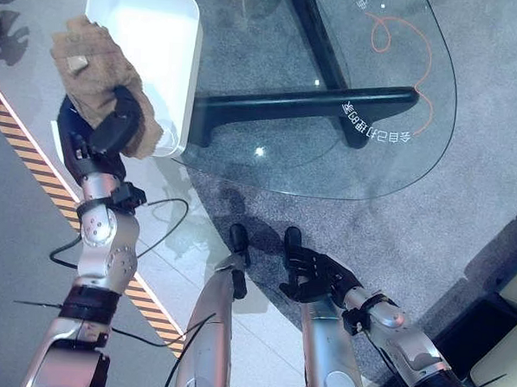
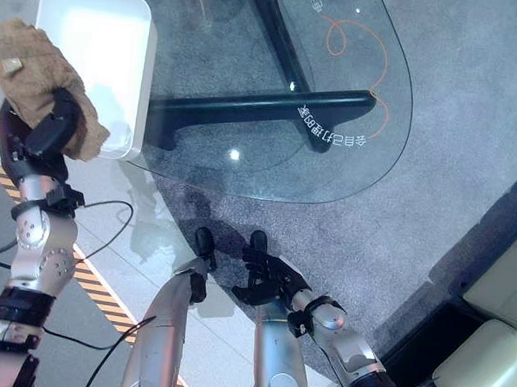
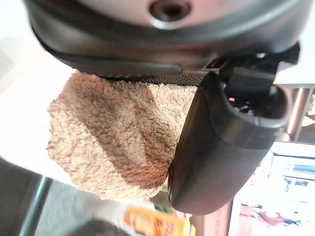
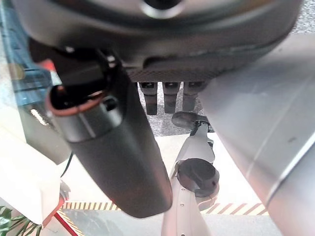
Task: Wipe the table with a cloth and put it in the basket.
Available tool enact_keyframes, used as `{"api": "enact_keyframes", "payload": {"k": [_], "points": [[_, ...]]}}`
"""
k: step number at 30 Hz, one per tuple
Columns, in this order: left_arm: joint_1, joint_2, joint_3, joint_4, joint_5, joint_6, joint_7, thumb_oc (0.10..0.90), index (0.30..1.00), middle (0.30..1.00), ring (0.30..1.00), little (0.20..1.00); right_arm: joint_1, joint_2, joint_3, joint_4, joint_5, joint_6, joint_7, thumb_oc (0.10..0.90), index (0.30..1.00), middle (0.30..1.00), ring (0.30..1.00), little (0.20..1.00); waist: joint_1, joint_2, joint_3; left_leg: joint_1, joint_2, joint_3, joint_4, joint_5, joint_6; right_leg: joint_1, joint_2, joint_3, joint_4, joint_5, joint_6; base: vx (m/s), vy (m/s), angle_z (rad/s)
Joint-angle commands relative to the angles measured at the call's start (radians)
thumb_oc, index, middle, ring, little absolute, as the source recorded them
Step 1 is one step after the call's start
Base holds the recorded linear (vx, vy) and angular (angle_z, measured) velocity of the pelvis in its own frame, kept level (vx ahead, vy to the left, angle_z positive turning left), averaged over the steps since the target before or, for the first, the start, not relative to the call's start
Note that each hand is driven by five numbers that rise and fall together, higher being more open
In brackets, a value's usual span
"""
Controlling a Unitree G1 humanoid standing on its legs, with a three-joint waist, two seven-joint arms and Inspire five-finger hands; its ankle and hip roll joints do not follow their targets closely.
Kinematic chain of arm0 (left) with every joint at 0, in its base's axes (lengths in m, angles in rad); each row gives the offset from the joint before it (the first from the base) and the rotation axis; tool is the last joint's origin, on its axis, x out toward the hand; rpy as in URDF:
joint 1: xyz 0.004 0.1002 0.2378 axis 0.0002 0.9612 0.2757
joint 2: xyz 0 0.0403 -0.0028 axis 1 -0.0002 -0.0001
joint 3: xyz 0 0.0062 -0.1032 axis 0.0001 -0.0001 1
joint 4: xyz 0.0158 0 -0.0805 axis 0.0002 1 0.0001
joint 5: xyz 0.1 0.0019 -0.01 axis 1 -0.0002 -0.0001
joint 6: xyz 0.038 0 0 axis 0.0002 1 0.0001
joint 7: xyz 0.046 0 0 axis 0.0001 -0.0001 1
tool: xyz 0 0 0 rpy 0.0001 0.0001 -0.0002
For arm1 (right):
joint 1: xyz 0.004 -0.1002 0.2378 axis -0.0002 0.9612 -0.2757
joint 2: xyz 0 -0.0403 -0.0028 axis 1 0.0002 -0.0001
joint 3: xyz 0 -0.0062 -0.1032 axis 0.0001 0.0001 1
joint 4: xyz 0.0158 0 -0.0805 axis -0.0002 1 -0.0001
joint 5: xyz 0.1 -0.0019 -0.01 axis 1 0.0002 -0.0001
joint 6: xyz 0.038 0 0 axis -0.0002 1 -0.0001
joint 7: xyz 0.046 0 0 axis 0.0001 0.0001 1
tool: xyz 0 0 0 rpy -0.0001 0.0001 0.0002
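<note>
A fluffy tan cloth hangs bunched in my left hand, whose thumb and fingers are curled round it; up close the cloth sits under the dark thumb. The hand holds it just off the near left edge of the white basket, which stands on the left end of the round glass table. My right hand hangs low below the table's near edge, fingers relaxed and holding nothing; its thumb shows in the right wrist view.
The table's black base shows through the glass. Orange-and-red markings lie on the far right of the tabletop. A yellow-black striped strip runs across the floor at left. Pale cushions sit at the lower right.
</note>
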Motion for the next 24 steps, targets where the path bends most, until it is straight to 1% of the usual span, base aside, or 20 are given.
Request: {"api": "enact_keyframes", "payload": {"k": [1, 5, 6, 8, 10, 13, 14, 20, 24], "points": [[-0.105, 0.166, 0.099, -0.025, 0.104, -0.093, 0.055, 0.1, 0.3, 0.3, 0.3, 0.2, 0.089, 0.017, 0.113, 0.039, 0.045, 0.009, 0.024, 0.8, 0.9, 0.9, 0.9, 0.9, -0.008, -0.009, -0.027, -0.014, -0.022, 0.018, 0.115, -0.135, 0.032, -0.018, -0.004, 0.024, -0.162, 0.146, 0.05, 0.0, 0.0, 0.0], [-0.164, 0.221, 0.075, 0.041, 0.12, -0.074, 0.108, 0.1, 0.3, 0.3, 0.3, 0.2, 0.08, 0.018, 0.126, 0.045, 0.056, 0.003, 0.017, 0.8, 0.9, 0.9, 0.9, 0.9, -0.013, -0.013, -0.027, -0.036, -0.025, 0.013, 0.111, -0.137, 0.031, -0.041, -0.007, 0.021, -0.171, 0.159, 0.057, 0.0, 0.039, 0.03], [-0.193, 0.242, 0.061, 0.068, 0.136, -0.05, 0.138, 0.1, 0.3, 0.3, 0.3, 0.2, 0.073, 0.018, 0.131, 0.046, 0.063, 0.005, 0.013, 0.8, 0.9, 0.9, 0.9, 0.9, -0.016, -0.013, -0.027, -0.043, -0.026, 0.011, 0.11, -0.139, 0.031, -0.05, -0.008, 0.021, -0.171, 0.162, 0.059, 0.0, 0.034, 0.03], [-0.232, 0.264, 0.04, 0.106, 0.134, -0.029, 0.163, 0.1, 0.3, 0.3, 0.3, 0.2, 0.062, 0.018, 0.136, 0.046, 0.074, 0.008, 0.006, 0.8, 0.9, 0.9, 0.9, 0.9, -0.019, -0.014, -0.027, -0.052, -0.027, 0.008, 0.107, -0.139, 0.03, -0.062, -0.007, 0.021, -0.173, 0.167, 0.062, -0.01, 0.038, 0.01], [-0.283, 0.298, 0.013, 0.171, 0.127, -0.015, 0.174, 0.1, 0.3, 0.3, 0.3, 0.2, 0.046, 0.017, 0.143, 0.053, 0.085, 0.006, 0.002, 0.8, 0.9, 0.9, 0.9, 0.9, -0.025, -0.017, -0.027, -0.062, -0.028, 0.005, 0.097, -0.136, 0.027, -0.078, -0.007, 0.02, -0.178, 0.176, 0.066, -0.01, 0.018, 0.0], [-0.326, 0.326, -0.017, 0.223, 0.132, -0.005, 0.185, 0.1, 0.3, 0.3, 0.3, 0.2, 0.038, 0.013, 0.148, 0.05, 0.096, 0.011, -0.001, 0.8, 0.9, 0.9, 0.9, 0.9, -0.03, -0.021, -0.027, -0.074, -0.027, 0.004, 0.092, -0.135, 0.026, -0.092, -0.007, 0.019, -0.181, 0.182, 0.071, -0.01, 0.011, 0.04], [-0.358, 0.345, -0.037, 0.25, 0.148, 0.011, 0.199, 0.1, 0.3, 0.3, 0.3, 0.2, 0.037, 0.009, 0.151, 0.049, 0.1, 0.01, 0.001, 0.8, 0.9, 0.9, 0.9, 0.9, -0.035, -0.026, -0.027, -0.081, -0.025, 0.002, 0.088, -0.135, 0.025, -0.103, -0.006, 0.02, -0.181, 0.188, 0.073, 0.0, 0.0, 0.0], [-0.458, 0.389, -0.114, 0.337, 0.164, 0.035, 0.241, 0.1, 0.3, 0.3, 0.3, 0.2, 0.024, -0.001, 0.161, 0.053, 0.127, 0.0, 0.001, 0.8, 0.9, 0.9, 0.9, 0.9, -0.045, -0.036, -0.027, -0.1, -0.025, -0.006, 0.076, -0.138, 0.026, -0.129, -0.003, 0.019, -0.189, 0.202, 0.08, 0.0, 0.0, 0.0], [-0.514, 0.402, -0.156, 0.375, 0.165, 0.045, 0.233, 0.1, 0.3, 0.3, 0.3, 0.2, 0.017, -0.004, 0.166, 0.053, 0.144, -0.01, -0.002, 0.8, 0.9, 0.9, 0.9, 0.9, -0.049, -0.042, -0.027, -0.111, -0.026, -0.008, 0.07, -0.138, 0.025, -0.141, 0.0, 0.014, -0.192, 0.206, 0.083, 0.0, 0.0, 0.0]]}}
